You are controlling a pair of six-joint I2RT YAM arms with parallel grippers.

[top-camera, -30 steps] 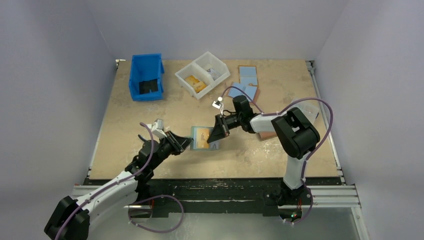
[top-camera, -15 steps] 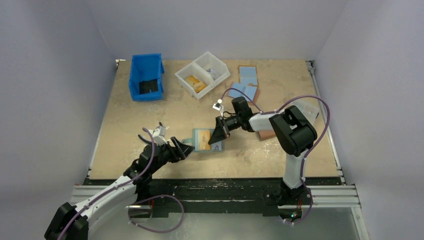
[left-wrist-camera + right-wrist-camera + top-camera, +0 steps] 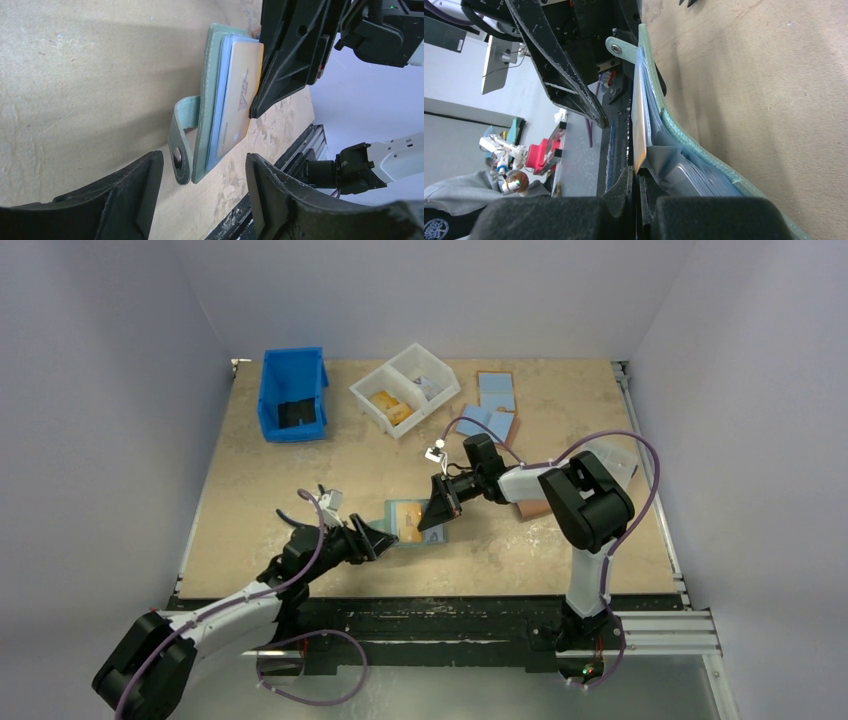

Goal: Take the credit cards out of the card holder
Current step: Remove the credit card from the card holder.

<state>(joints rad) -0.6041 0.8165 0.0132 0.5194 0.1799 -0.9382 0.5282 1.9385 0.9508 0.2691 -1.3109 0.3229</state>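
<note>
My left gripper (image 3: 378, 537) open, right gripper (image 3: 432, 521) clenched, I'd pinch the edge of the stiff, slippery tan plastic card (image 3: 240, 95) in the floppy teal card holder (image 3: 201, 147).

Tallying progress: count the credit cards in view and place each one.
3: a tan card in the open card holder, an orange card in the white tray, seemingly a dark card in the blue bin. The sleeves may hide more.

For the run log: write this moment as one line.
left hand: open, near card holder | right hand: shut on tan card | card holder: held open in the air
</note>
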